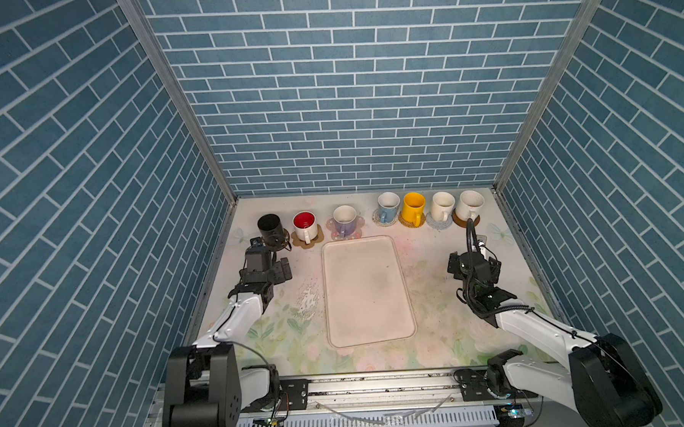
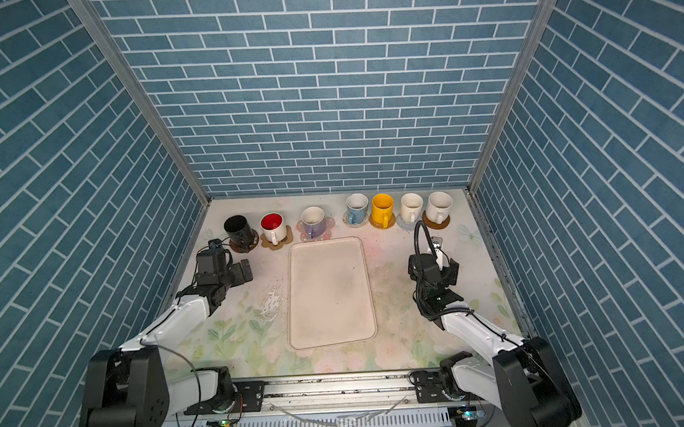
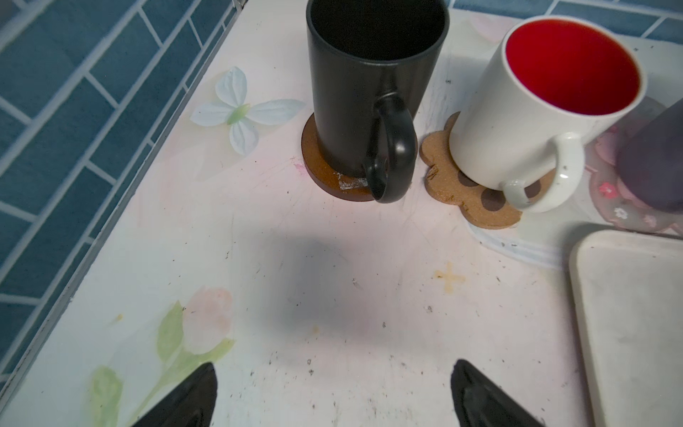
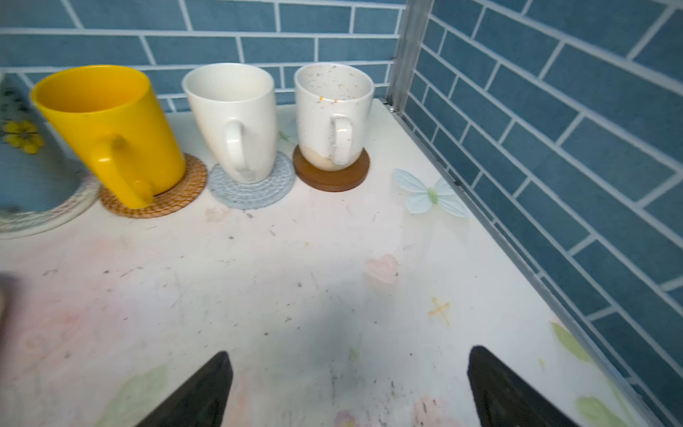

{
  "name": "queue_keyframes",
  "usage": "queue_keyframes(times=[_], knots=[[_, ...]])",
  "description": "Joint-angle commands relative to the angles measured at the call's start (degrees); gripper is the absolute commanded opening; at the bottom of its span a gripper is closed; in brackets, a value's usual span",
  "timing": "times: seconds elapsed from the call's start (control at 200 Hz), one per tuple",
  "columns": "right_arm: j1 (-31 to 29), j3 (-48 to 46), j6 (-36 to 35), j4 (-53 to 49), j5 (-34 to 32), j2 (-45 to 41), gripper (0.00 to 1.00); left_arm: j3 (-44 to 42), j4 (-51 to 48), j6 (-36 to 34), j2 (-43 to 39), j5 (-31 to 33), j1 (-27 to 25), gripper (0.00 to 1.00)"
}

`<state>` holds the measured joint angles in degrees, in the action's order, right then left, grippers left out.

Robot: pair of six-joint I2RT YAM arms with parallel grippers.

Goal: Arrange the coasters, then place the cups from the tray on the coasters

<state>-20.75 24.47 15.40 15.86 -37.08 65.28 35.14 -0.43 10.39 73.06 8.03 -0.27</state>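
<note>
Seven cups are set in a row along the far edge of the counter (image 1: 434,282), each on a coaster of its own. Nearest the far left corner, the black cup (image 1: 270,225) is stood on a brown disc (image 3: 321,173). Next to it, the white cup with red inside (image 1: 304,223) is stood on the brown paw coaster (image 3: 476,207). After that, the lavender cup (image 1: 344,220) is stood on the pink flower coaster (image 3: 606,199).

A gap is left. Past it, the light blue cup (image 1: 387,205) is seen on the clear patterned coaster (image 1: 377,219). The yellow cup (image 1: 413,207) is set on the woven rattan coaster (image 4: 173,199), and a cream cup (image 1: 442,204) on the pale blue knit coaster (image 4: 255,192). A speckled cream cup (image 1: 470,204) (small orange and grey dots are seen inside it) is set on the second brown disc (image 4: 340,177), closest to the far right corner.

The tray (image 1: 367,292) is laid in the middle of the counter, just in front of the lavender cup.

The left tool (image 3: 332,369) is held near the left edge, in front of the black cup. Its jaws are spread wide apart and nothing is gripped. The right tool (image 4: 349,355) is held near the right edge, in front of the cream cups. Its jaws are spread wide too, with nothing between them.
</note>
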Motion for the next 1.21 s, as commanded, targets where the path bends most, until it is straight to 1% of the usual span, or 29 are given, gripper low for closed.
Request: queue_keyframes(times=[0.0,0.05,0.175,0.24,0.3,0.355,0.38,0.43,0.525,0.585,0.655,0.8,0.905,0.96,1.045,1.08,1.135,1.2], knots=[[4.37,4.12,-1.56,2.13,-1.93,1.61,0.99,2.69,5.11,-3.12,3.81,1.38,0.27,0.99],[6.73,4.82,-1.04,2.49,0.15,2.64,0.99,2.55,7.09,-3.31,5.43,1.60,0.27,0.99],[10.98,7.21,-1.34,2.86,0.70,6.36,0.99,1.89,12.76,-3.28,8.84,1.94,0.27,0.99],[13.04,8.91,-1.25,1.82,3.14,8.47,0.99,1.75,15.26,-3.30,10.12,2.67,0.27,0.99],[14.30,10.42,-1.52,1.41,4.38,10.32,0.99,2.07,16.12,-4.26,11.45,3.14,0.27,0.99],[14.98,10.15,-3.12,4.40,4.31,12.32,0.99,2.04,17.21,-4.71,12.65,4.50,0.27,0.99],[15.57,11.44,-1.88,1.55,4.77,12.67,0.99,1.73,18.22,-4.92,12.92,5.07,0.27,0.99],[16.44,12.54,-1.91,0.97,5.90,13.74,0.99,1.39,19.52,-6.09,13.04,5.93,0.27,0.99],[16.84,10.21,-4.09,10.43,6.53,14.45,0.99,-1.60,27.04,-7.55,12.59,7.20,0.27,0.99],[16.90,8.96,-5.04,14.00,7.02,14.37,0.99,-1.47,27.50,-7.74,13.27,7.46,0.27,0.99],[16.96,8.96,-4.70,12.90,6.67,14.02,0.99,-1.55,27.76,-8.44,13.34,5.88,0.10,0.99],[17.14,10.81,-4.45,5.06,6.76,13.35,0.99,-1.38,27.46,-8.46,13.33,5.68,0.10,0.99],[17.08,9.89,-5.35,3.67,7.77,13.10,0.99,-2.90,29.75,-9.42,12.87,4.87,-0.29,0.99],[17.04,8.57,-4.82,4.27,8.62,13.88,0.99,-5.59,34.60,-10.63,12.30,5.46,-1.52,0.99],[17.06,4.91,-5.66,12.17,11.46,16.31,0.98,-10.49,43.08,-11.76,11.81,8.04,-3.23,0.99],[16.95,5.70,-5.08,10.42,11.10,16.51,0.98,-12.81,47.72,-11.89,12.55,8.38,-3.48,0.99],[16.84,5.36,-6.38,11.76,11.06,16.75,0.98,-15.87,56.48,-12.83,14.86,8.82,-3.70,0.99],[16.65,3.17,-8.55,16.71,9.65,16.05,0.98,-14.95,52.43,-12.50,13.66,9.13,-4.14,0.99]])
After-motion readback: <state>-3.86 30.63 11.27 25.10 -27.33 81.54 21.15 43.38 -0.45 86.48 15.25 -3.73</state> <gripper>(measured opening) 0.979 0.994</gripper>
